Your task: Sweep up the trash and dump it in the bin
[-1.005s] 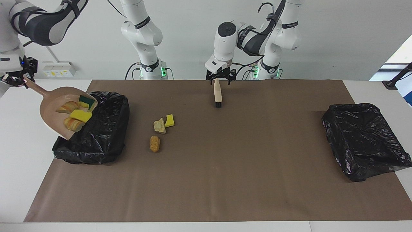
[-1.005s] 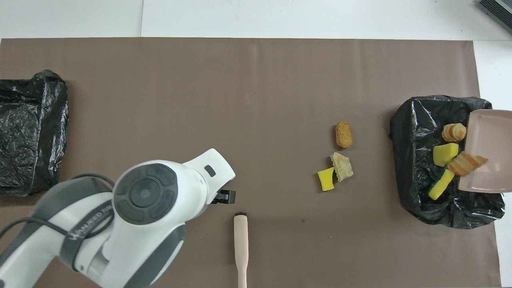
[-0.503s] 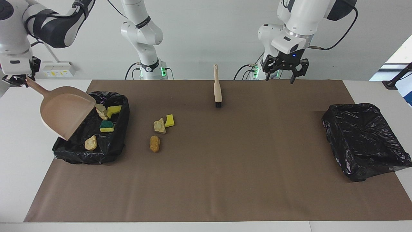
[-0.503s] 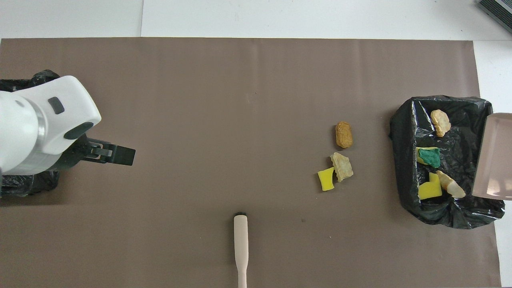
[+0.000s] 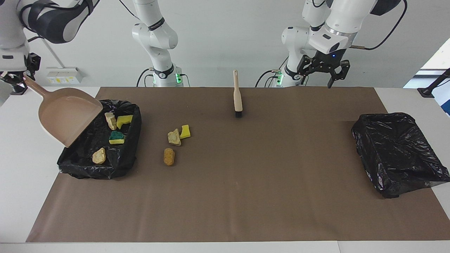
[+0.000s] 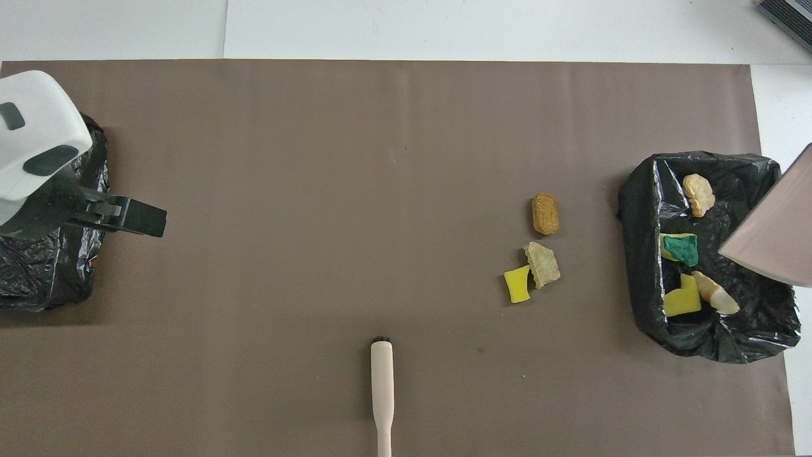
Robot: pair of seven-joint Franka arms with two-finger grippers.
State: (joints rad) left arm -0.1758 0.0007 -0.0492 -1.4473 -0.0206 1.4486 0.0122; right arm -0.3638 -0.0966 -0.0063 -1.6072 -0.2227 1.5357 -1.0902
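Observation:
My right gripper [image 5: 19,82] is shut on the handle of the pink-beige dustpan [image 5: 65,117], which hangs tilted and empty over the black-lined bin [image 5: 116,165] at the right arm's end. Several trash pieces lie in that bin [image 6: 641,209], among them a beige lump [image 5: 99,155] and a green-topped sponge [image 6: 682,249]. Three trash pieces sit on the mat beside it: a yellow sponge bit [image 5: 185,131], a beige chunk [image 5: 174,137] and a brown lump [image 5: 169,156]. The wooden brush [image 5: 237,93] lies on the mat, untouched. My left gripper [image 5: 321,75] hangs open and empty near its base.
A second black-lined bin [image 5: 397,151] sits at the left arm's end of the brown mat [image 5: 246,182], partly under the left arm's hand [image 6: 32,139] in the overhead view. White table borders the mat [image 6: 380,158].
The trash slid out of the dustpan into the bin. The dustpan rose a little. My left gripper left the brush handle and swung up toward the left arm's end.

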